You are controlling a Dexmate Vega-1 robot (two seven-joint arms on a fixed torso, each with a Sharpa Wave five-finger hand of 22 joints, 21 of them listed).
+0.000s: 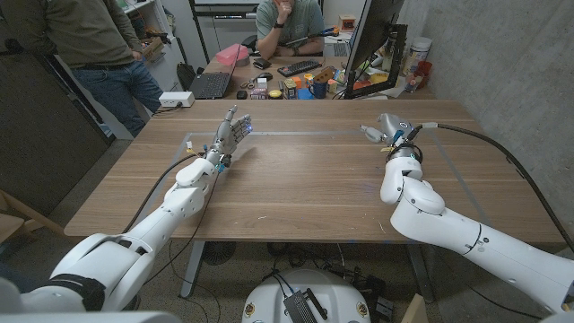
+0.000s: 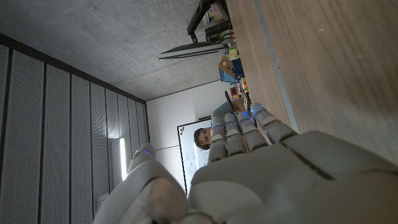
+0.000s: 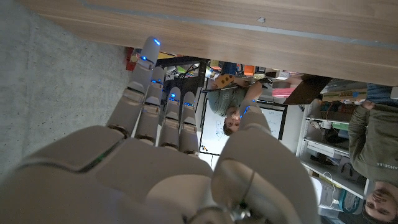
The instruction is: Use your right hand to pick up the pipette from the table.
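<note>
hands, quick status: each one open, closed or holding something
Left hand: open, fingers extended, holding nothing.
Right hand: open, fingers extended, holding nothing.

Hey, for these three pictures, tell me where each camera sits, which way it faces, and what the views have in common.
Head view: on the robot's head, looking down over the wooden table, with the left hand and right hand raised.
Left wrist view: behind the left hand, facing the room beyond; picture turned.
Right wrist view: behind the right hand, facing likewise, upside down.
Shared: all show the table and a seated person behind it.
</note>
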